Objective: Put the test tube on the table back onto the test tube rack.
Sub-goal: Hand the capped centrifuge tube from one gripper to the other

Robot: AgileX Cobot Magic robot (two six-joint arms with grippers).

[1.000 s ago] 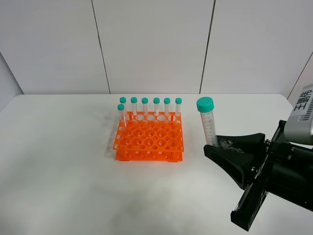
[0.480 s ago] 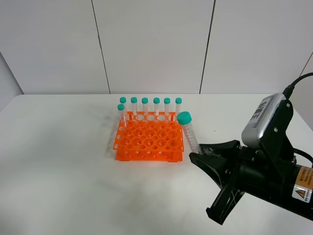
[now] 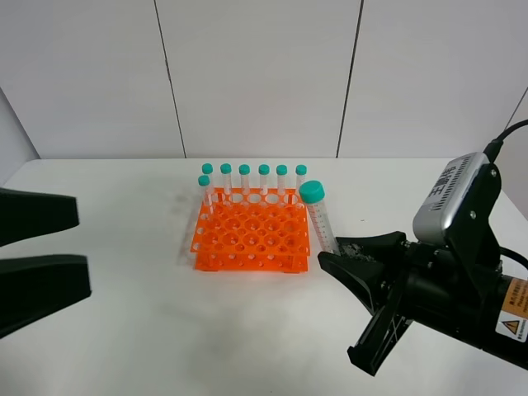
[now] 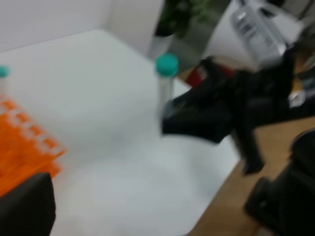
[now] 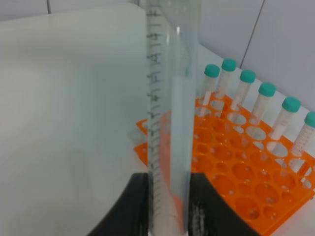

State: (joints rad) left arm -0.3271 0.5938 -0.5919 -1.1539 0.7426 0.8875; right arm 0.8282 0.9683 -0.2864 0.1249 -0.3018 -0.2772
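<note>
Here the right gripper pinches the test tube near its bottom.
The test tube leans a little, cap up, just beside the right end of the orange rack on the white table. Seven more tubes stand along the rack's back. The left gripper is spread wide, holding nothing.

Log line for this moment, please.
right gripper: shut on test tube, near test tube rack | left gripper: open, empty | status: not yet racked
</note>
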